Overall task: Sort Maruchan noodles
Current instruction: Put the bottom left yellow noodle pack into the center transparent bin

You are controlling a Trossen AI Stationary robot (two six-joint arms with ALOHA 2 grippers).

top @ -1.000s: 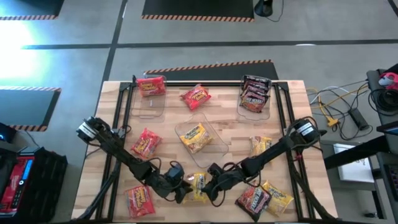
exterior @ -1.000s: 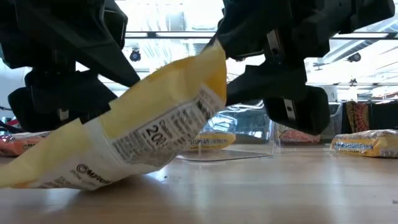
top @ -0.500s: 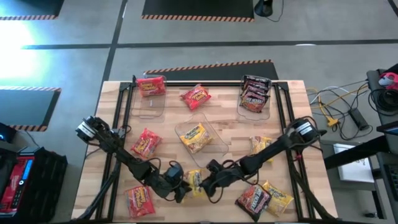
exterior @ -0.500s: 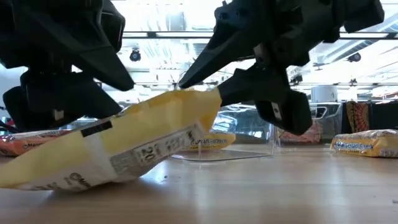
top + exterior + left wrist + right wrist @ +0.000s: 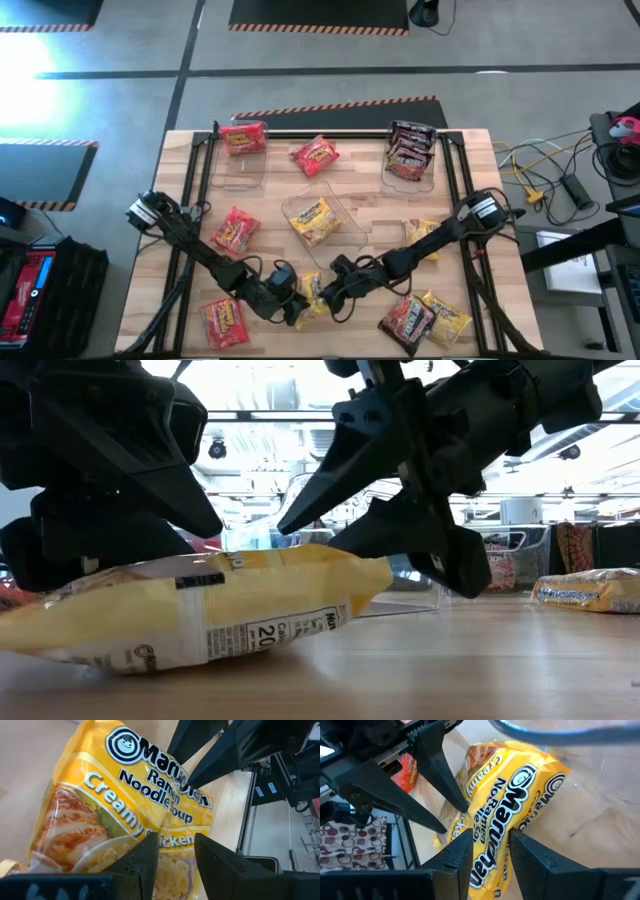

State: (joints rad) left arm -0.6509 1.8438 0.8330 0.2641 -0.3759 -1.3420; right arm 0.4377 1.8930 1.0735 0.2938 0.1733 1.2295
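Sorting is partly done: three bins (image 5: 243, 170) hold packets, but several lie loose on the surface (image 5: 370, 215). Left hand (image 5: 297, 303) and right hand (image 5: 322, 297), fingers apart, straddle the near-edge yellow packet (image 5: 312, 297).

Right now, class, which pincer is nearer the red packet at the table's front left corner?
Left. The left pincer sits at the yellow packet's edge facing the red packet; the right pincer is at the yellow packet's other side, farther off.
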